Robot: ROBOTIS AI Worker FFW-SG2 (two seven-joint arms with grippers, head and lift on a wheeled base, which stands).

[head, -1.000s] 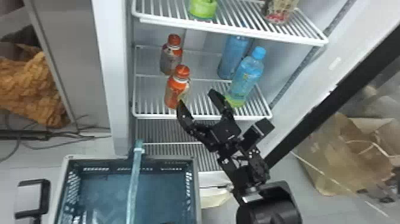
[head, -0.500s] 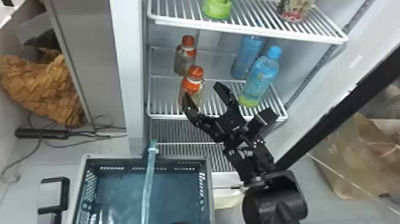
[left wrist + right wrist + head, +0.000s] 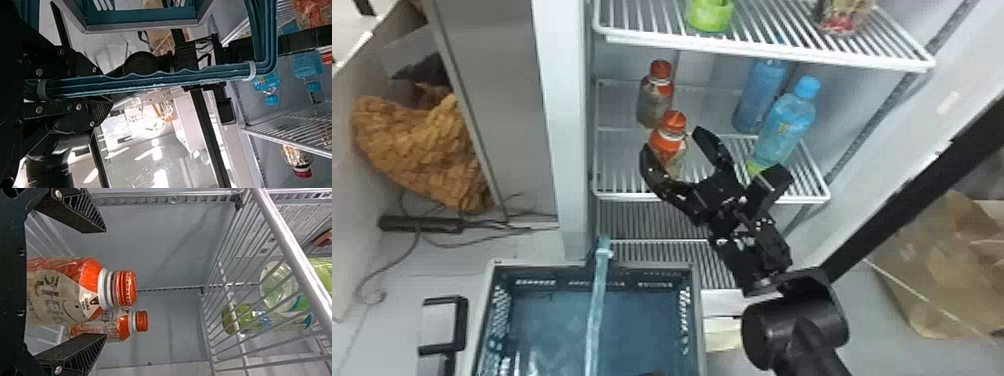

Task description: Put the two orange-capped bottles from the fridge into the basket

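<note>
The front orange-capped bottle (image 3: 668, 144) stands on the fridge's middle shelf (image 3: 619, 196), with the rear orange-capped bottle (image 3: 654, 102) upright behind it; the right gripper (image 3: 673, 139) is open around the front one, a finger to either side, and both fingers seem apart from it, though contact is hard to judge from these angles; two blue bottles (image 3: 783, 127) (image 3: 761, 97) stand on the same shelf, toward the robot's right; a green container (image 3: 710, 16) sits on the shelf above (image 3: 757, 47).

The basket (image 3: 547, 262) is in front of the fridge, to the left of the right arm; its blue handle (image 3: 156, 80) lies between the fingers of the left gripper (image 3: 101, 89), which is closed on it.
</note>
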